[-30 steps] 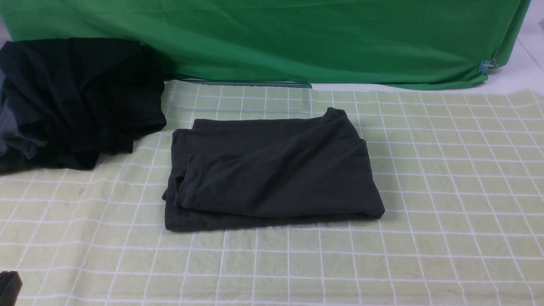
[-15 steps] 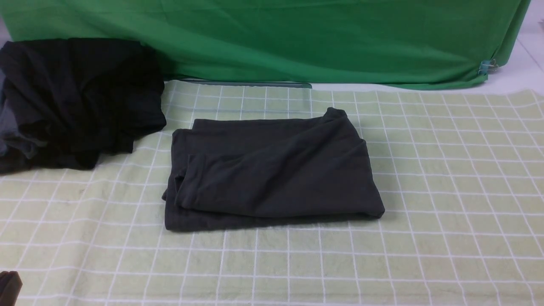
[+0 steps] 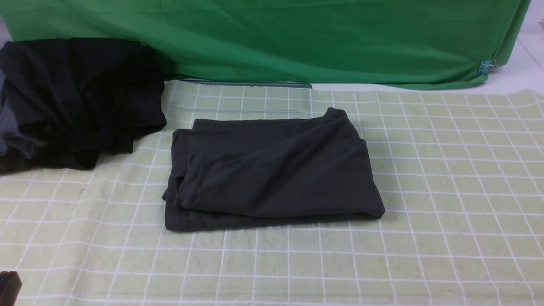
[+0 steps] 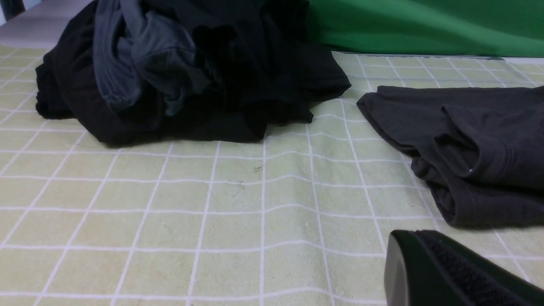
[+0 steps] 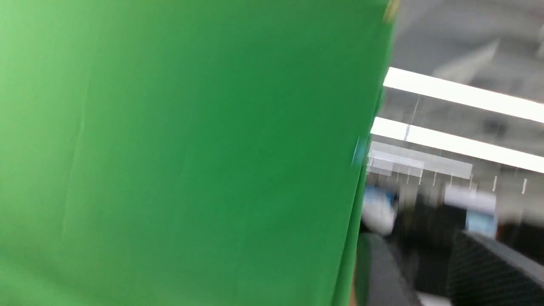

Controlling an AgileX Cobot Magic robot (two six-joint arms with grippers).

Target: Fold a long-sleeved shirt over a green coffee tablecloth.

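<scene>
Front view: the long-sleeved shirt (image 3: 272, 170) lies folded into a compact rectangle near the middle of the green coffee tablecloth (image 3: 446, 191). Layers are stacked, with a lower edge showing along the near and left sides. A black clothing pile (image 3: 76, 102) sits at the far left, close to the shirt but apart from it. A plain green backdrop (image 3: 272, 38) hangs behind. Only a dark sliver of my left gripper (image 3: 8, 287) shows at the lower left corner, clear of the shirt. My right arm is not visible here.

Left wrist view: both fingers (image 4: 450, 272) of my left gripper hang over the tablecloth, well away from the shirt's folded corner (image 4: 467, 153), holding nothing. It is clenched shut.

Right wrist view: blurred, aimed at the backdrop and ceiling lights. My right gripper (image 5: 429, 272) stands parted and empty.

Assessment: folding appears finished. Risk: a low left-arm move could snag the near corner and drag the layers open.
</scene>
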